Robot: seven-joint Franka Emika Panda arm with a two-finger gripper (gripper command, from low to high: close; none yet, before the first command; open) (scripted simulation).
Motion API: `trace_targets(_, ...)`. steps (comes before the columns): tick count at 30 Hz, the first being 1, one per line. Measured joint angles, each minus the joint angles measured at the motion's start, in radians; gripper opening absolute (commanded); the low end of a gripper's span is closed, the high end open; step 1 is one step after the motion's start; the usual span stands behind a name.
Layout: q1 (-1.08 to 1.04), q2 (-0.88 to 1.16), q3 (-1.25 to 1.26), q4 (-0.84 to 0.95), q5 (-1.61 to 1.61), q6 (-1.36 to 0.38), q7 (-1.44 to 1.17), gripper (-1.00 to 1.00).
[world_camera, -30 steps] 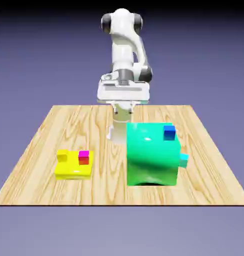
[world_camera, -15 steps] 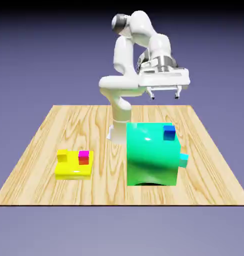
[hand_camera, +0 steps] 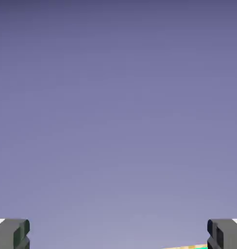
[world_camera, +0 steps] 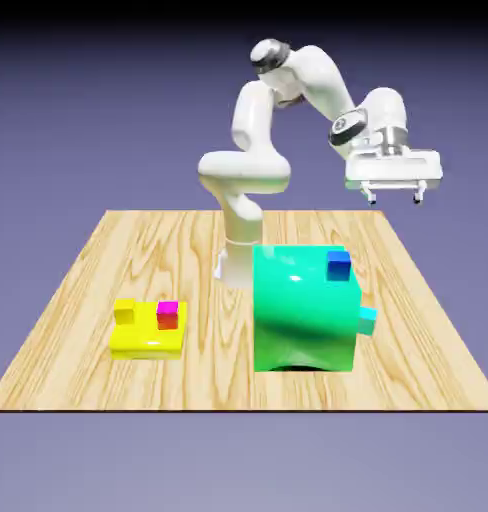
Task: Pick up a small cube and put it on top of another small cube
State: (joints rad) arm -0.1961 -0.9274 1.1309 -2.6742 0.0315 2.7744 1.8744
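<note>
Plain blue-violet backdrop behind a wooden table (world_camera: pixel 138 260) that spans the lower half of the exterior view. The white arm (world_camera: pixel 258 130) rises from the top middle and bends toward the upper right of the frame, where the gripper (world_camera: pixel 395 198) hangs high above the table's right part, fingers spread wide with nothing between them.

Centre right of the frame: a big green block (world_camera: pixel 303 310). A darker blue small cube (world_camera: pixel 338 265) sits at the block's upper right corner. The small cube (world_camera: pixel 367 320) (cyan, tiny) shows just beside the block's right face, partly hidden by it; whether it touches the block cannot be told. It lies well below the gripper.

Lower left of the frame: a flat yellow piece (world_camera: pixel 146 335) with a raised yellow nub, and a magenta-and-red small cube (world_camera: pixel 167 315) on top of it.

The hand view gives almost none of this: backdrop fills it, with the two grey fingertips (hand_camera: pixel 12 233) at the bottom corners, far apart. Only a thin sliver of wood and green shows at the bottom edge, right of centre. No cube appears there; the exterior view alone places them.
</note>
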Motion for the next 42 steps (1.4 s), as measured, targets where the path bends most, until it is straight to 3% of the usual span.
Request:
trace_targets(27,-0.177,-0.304,0.963,0.116,0.027,-0.224,0.965,0.0)
trace_targets(32,-0.322,-0.398,1.047,0.139,0.046,-0.079,0.986,0.0)
trace_targets(33,-0.325,-0.4,1.049,0.14,0.046,-0.075,0.986,-1.0)
trace_targets(42,-0.17,-0.3,0.905,0.128,0.018,-0.25,0.84,-1.0)
